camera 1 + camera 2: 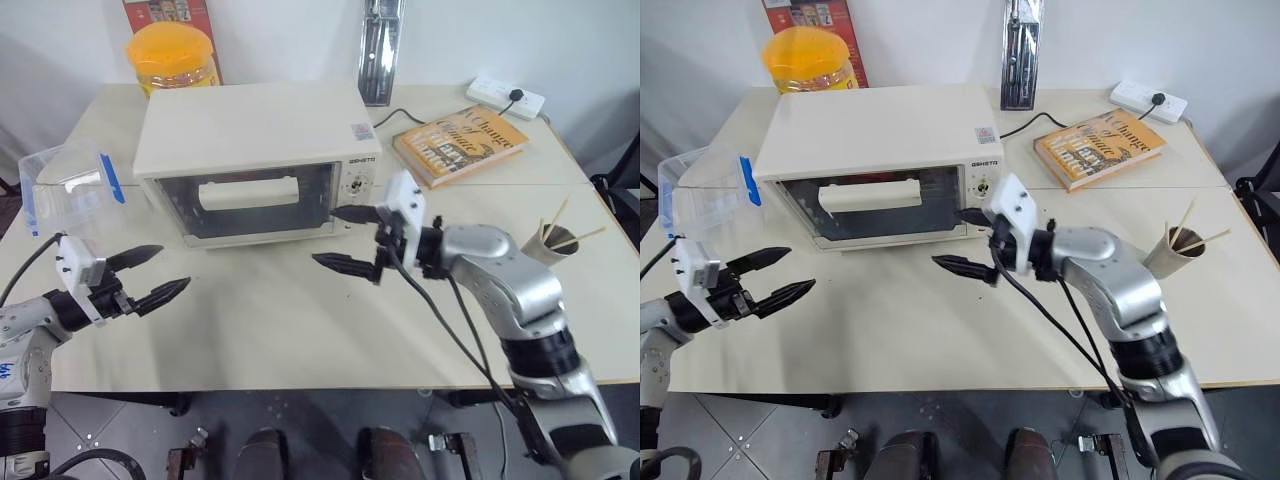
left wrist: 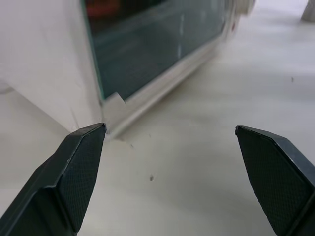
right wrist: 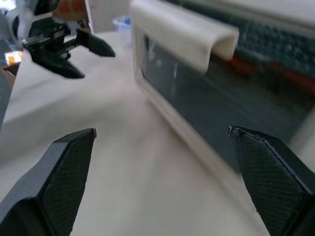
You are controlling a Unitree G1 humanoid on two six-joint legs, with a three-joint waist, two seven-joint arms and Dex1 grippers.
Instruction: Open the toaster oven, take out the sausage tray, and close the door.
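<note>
I am looking down at the toaster oven [image 1: 255, 140], which is sitting toward the back of the desk [image 1: 300, 320], a little left of centre. Its door [image 1: 255, 205] is standing shut, with the white bar handle [image 1: 250, 192] running across the glass. Through the glass in the wrist views I am catching only a red shape inside, too dim for me to call it the sausage tray.

My right end effector [image 1: 345, 240] is hovering in front of the oven's right end, by the knob panel [image 1: 357, 187], pointing across toward the left. Its two black fingers are standing wide apart with nothing between them; the upper fingertip is sitting close to the door's right edge, though I cannot tell whether it is touching. In the right wrist view the handle is lying just beyond the fingers, with the door glass beneath it.

My left end effector [image 1: 160, 275] is hanging over the desk in front of the oven's left corner, well apart from the door, its fingers also spread wide and empty.

A clear plastic box [image 1: 65, 190] with a blue clip is sitting just left of the oven. A yellow-lidded jar [image 1: 172, 58] is standing behind it. A book [image 1: 460, 145] and a power strip [image 1: 505, 97] are lying to the right, and a paper cup of sticks [image 1: 555, 240] is standing near the right edge.
</note>
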